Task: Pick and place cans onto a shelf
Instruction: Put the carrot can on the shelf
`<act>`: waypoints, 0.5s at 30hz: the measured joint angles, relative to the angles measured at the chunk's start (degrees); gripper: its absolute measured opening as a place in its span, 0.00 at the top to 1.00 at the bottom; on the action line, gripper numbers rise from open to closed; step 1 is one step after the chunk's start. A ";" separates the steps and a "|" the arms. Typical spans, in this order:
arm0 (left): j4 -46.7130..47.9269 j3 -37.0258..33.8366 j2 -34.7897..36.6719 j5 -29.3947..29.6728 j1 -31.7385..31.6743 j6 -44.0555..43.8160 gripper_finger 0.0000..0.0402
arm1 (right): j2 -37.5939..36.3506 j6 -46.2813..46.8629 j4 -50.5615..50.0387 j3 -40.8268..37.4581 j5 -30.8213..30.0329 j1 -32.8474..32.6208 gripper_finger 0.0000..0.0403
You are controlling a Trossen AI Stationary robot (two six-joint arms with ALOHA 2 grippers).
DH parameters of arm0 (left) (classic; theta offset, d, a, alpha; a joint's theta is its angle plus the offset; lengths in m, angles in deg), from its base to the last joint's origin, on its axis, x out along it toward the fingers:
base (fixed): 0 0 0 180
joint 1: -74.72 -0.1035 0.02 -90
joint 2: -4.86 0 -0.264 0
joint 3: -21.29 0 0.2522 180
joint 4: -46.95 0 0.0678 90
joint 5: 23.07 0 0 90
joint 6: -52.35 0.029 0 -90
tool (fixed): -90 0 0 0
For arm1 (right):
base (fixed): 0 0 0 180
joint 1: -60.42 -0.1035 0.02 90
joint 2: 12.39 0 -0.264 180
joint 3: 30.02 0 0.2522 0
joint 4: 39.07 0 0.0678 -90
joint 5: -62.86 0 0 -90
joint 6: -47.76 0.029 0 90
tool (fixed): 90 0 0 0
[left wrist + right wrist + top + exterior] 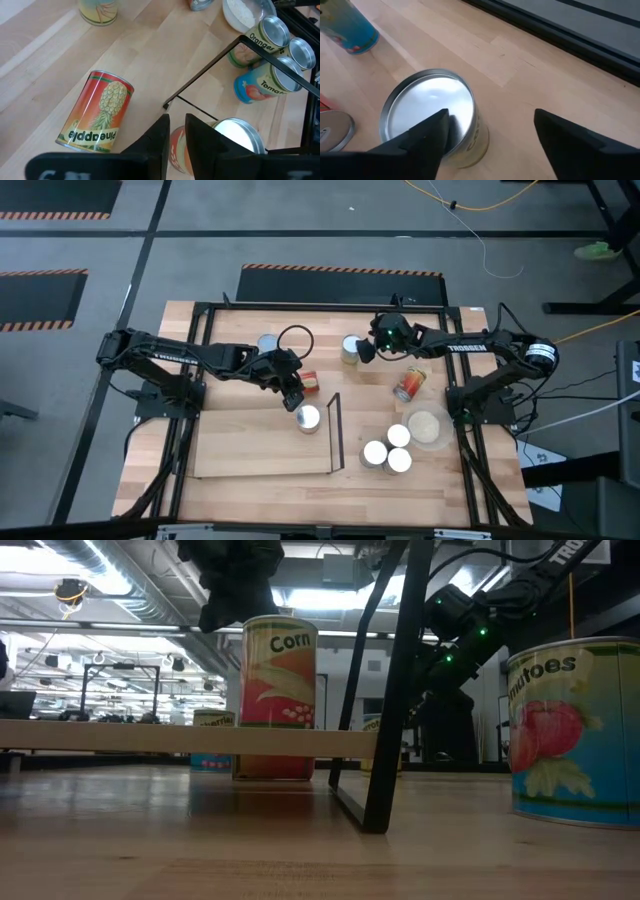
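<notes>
Your left gripper [293,395] is hovering just above the corn can [307,418], which is standing upright on the shelf [262,442] near its black upright frame [336,432]; its fingers [156,140] are sitting close together with only a thin gap, gripping nothing. A pineapple can [97,111] is lying on its side on the tabletop [480,480] just behind that gripper. Your right gripper [362,350] is reaching to an upright silver-topped can [432,114] at the far middle of the table, its fingers spread wide, one finger [422,135] overlapping the lid, the other standing clear on the far side; nothing is grasped. Three more upright cans [386,451] are clustering near the front right beside a beige dish [428,426], another red can [410,385] is lying tipped near the right arm, and one more can [268,343] is standing at the back left.
</notes>
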 joint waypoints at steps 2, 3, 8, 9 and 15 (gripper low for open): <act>0.00 0.00 0.00 -0.01 0.00 -0.02 0.87 | 0.00 -0.15 0.02 0.00 0.00 0.00 0.34; 0.02 0.00 0.00 -0.01 0.00 -0.02 0.88 | 0.00 -0.22 0.02 0.00 0.00 0.00 0.36; 0.00 0.00 0.00 -0.01 0.00 -0.01 0.87 | 0.00 -0.33 0.20 0.00 -0.02 0.00 0.51; 0.00 0.00 0.00 0.00 0.00 -0.02 0.87 | 0.00 -0.37 0.26 0.00 -0.02 0.00 0.53; 0.02 0.00 0.00 -0.01 0.00 0.00 0.87 | 0.07 -0.39 0.96 -0.09 -0.02 0.00 0.63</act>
